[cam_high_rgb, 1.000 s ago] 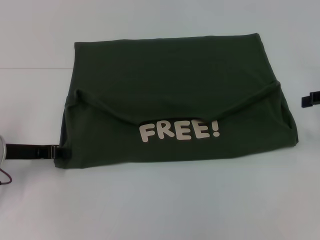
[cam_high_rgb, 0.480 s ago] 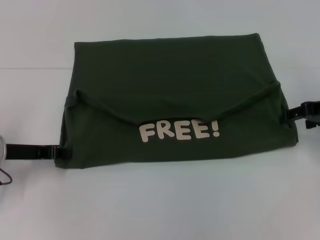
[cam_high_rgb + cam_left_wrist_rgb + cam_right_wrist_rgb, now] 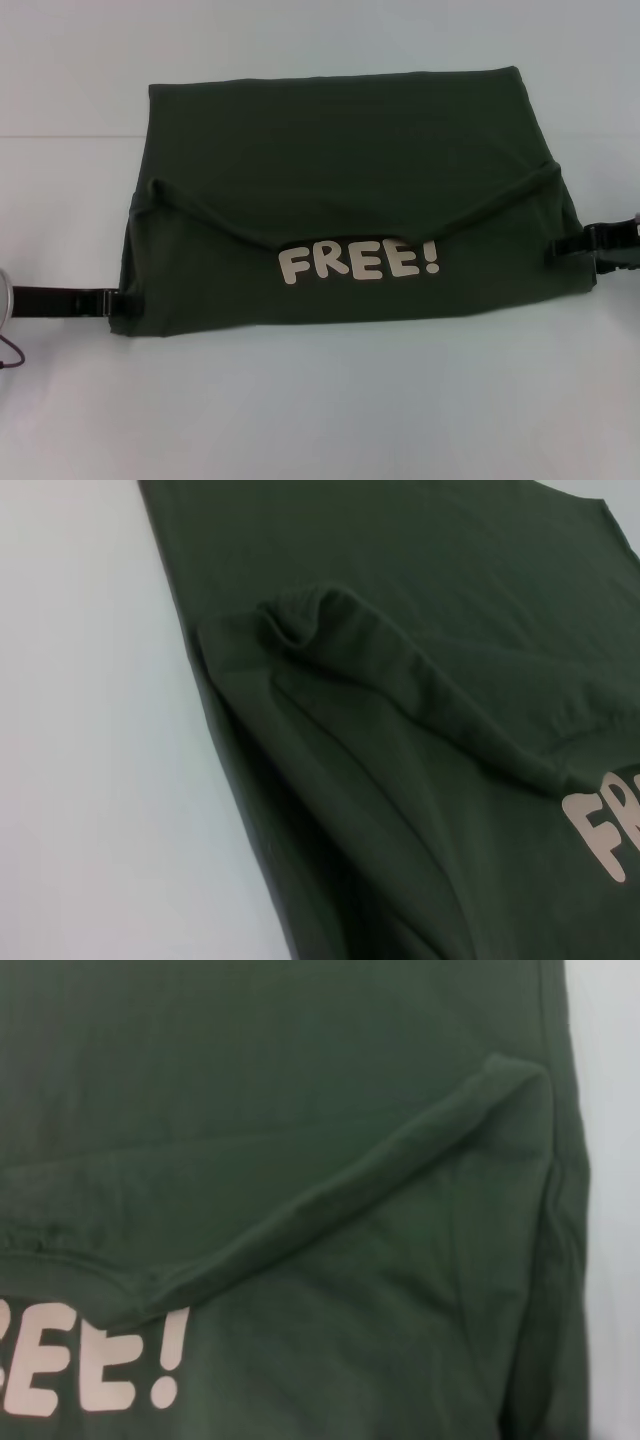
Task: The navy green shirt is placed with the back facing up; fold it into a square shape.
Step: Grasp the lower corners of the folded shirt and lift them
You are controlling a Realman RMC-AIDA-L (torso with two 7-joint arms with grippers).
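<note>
You have the navy green shirt lying folded in a wide rectangle at the middle of the pale desk, with a white "FREE!" print showing below a sagging folded-over hem on the near half. Left gripper — low on the desk, tip touching the shirt's near left corner; right gripper — at the shirt's right edge, tip against the cloth. The right jaws are open, but for the left you cannot tell how the jaws stand — the wrist views show only cloth.
</note>
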